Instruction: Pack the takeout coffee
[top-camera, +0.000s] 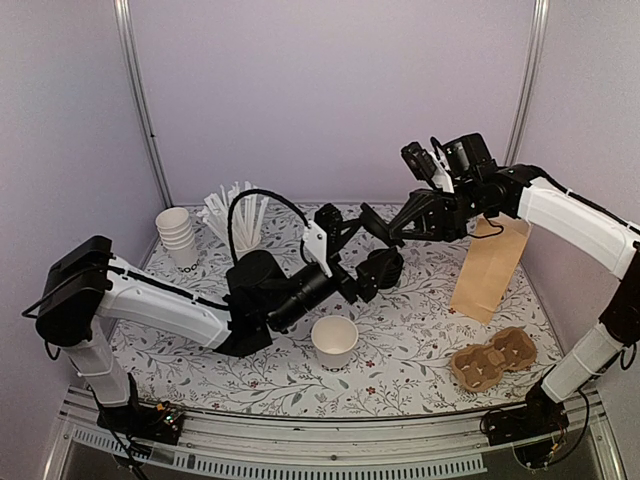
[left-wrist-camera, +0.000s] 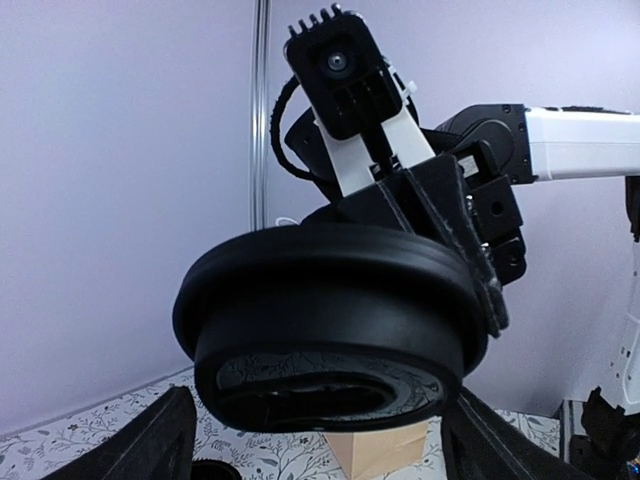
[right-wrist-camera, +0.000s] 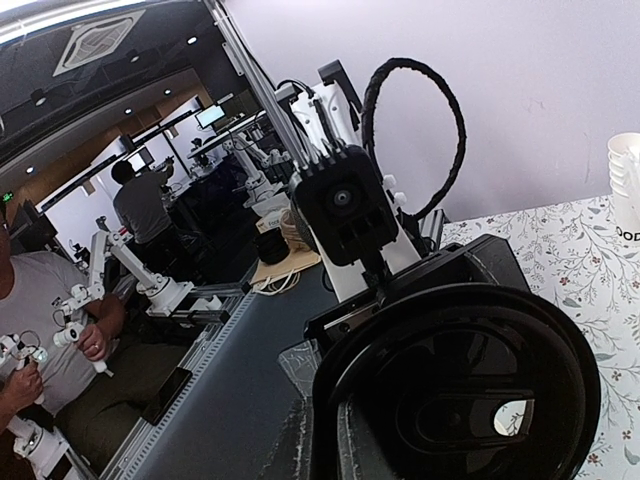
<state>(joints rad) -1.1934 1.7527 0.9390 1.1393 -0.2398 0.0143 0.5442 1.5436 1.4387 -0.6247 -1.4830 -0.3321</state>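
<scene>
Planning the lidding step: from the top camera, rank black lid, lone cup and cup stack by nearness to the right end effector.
1. black lid, pinched by the right end effector
2. lone cup, front centre
3. cup stack, back left

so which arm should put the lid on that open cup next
Left, probably. The right gripper is shut on the black lid, while the left gripper is open, about to take it. The white cup stands lidless nearby.

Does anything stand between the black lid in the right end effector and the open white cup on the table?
Probably yes: the open left end effector hangs close below the lid, about across the path down to the cup.
</scene>
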